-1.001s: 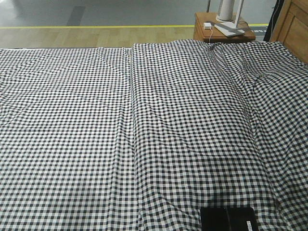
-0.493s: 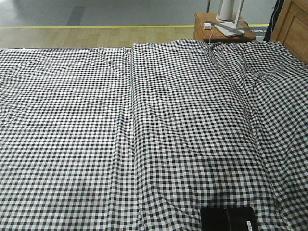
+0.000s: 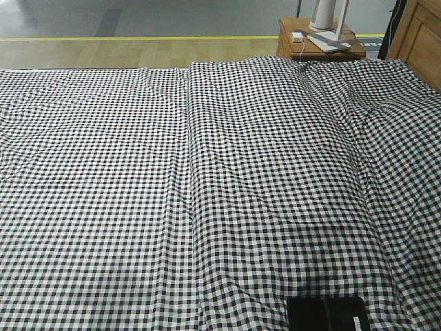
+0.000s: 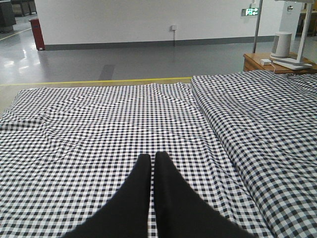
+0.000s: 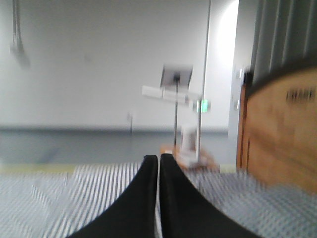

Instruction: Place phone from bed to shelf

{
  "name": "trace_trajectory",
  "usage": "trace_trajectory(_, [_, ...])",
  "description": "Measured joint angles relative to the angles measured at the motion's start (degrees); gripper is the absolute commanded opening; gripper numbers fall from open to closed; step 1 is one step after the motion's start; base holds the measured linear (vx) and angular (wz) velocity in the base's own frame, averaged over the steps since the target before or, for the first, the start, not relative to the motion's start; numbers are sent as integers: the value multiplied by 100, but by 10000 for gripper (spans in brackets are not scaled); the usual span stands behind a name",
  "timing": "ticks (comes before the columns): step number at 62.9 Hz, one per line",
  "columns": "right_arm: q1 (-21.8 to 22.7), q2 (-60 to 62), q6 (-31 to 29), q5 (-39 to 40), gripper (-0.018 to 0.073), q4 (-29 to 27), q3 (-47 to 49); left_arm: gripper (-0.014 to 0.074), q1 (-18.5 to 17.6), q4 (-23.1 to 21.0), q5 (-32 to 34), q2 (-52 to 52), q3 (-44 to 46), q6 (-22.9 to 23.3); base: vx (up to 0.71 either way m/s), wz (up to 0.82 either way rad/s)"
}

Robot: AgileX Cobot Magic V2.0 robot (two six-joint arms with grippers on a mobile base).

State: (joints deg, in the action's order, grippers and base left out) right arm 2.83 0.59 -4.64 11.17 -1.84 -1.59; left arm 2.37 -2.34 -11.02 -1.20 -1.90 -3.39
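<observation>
The phone [image 3: 325, 314], a flat glossy black slab with a small white sticker, lies on the bed [image 3: 207, 193] at the bottom edge of the front view, right of centre. The bed's black-and-white check cover fills that view. My left gripper [image 4: 152, 157] is shut and empty, hovering over the bed's cover; no phone shows in its view. My right gripper [image 5: 158, 157] is also shut with nothing in it, pointing across the bed toward the far wall; its view is motion-blurred. Neither gripper appears in the front view. The shelf is out of view.
A small brown nightstand [image 3: 317, 43] with a white lamp base and a charger stands beyond the bed's far right corner. A wooden headboard [image 3: 420, 38] rises on the right. Grey floor with a yellow line lies past the bed.
The front view is unchanged; the phone has stayed in place on the bed.
</observation>
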Motion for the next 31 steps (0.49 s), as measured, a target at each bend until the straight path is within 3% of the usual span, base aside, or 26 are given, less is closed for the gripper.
trace_trajectory(5, [0, 0, 0, 593, -5, -13, 32, 1, 0, 0, 0, 0, 0, 0, 0, 0])
trace_trajectory(16, [0, 0, 0, 892, -5, -297, 982, 1, 0, 0, 0, 0, 0, 0, 0, 0])
trace_trajectory(25, [0, -343, 0, 884, -5, -387, 2049, 1, 0, 0, 0, 0, 0, 0, 0, 0])
trace_trajectory(31, [0, -819, 0, 438, -5, -388, 2850, 1, 0, 0, 0, 0, 0, 0, 0, 0])
